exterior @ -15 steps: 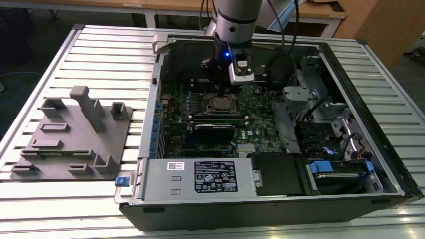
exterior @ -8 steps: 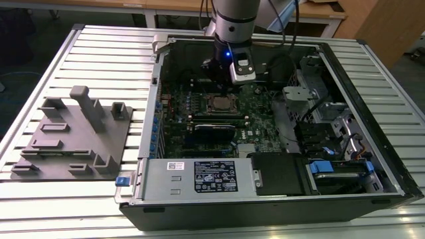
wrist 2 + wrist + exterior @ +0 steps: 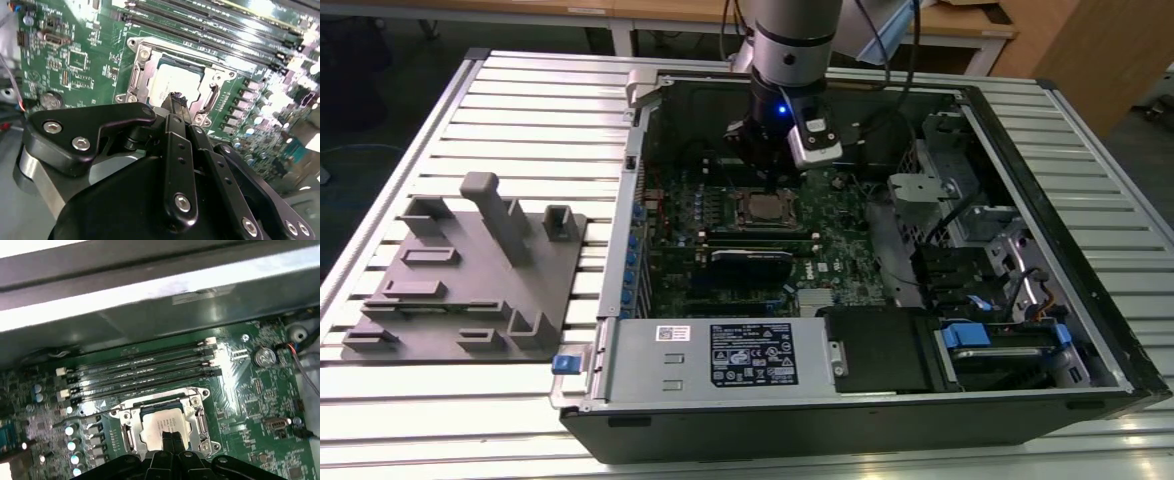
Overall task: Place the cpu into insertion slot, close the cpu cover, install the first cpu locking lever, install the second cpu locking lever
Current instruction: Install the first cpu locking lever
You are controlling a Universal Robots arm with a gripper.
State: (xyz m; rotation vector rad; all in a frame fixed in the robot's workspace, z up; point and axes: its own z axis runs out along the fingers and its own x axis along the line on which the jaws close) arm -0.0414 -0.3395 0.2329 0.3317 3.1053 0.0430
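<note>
On a slatted table [image 3: 520, 110], open computer case [image 3: 854, 425]; end effector [image 3: 168, 437] clenched over cpu [image 3: 156, 422]

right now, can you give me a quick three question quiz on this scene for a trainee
1. In the exterior view, on which side of the computer case does the grey fixture block stand?
2. True or false: the cpu lies in the insertion slot.
3. The gripper is nearest to: A the grey fixture block, B the cpu, C the power supply.
Key: 1 the exterior view's left; 2 true; 3 B.
</note>
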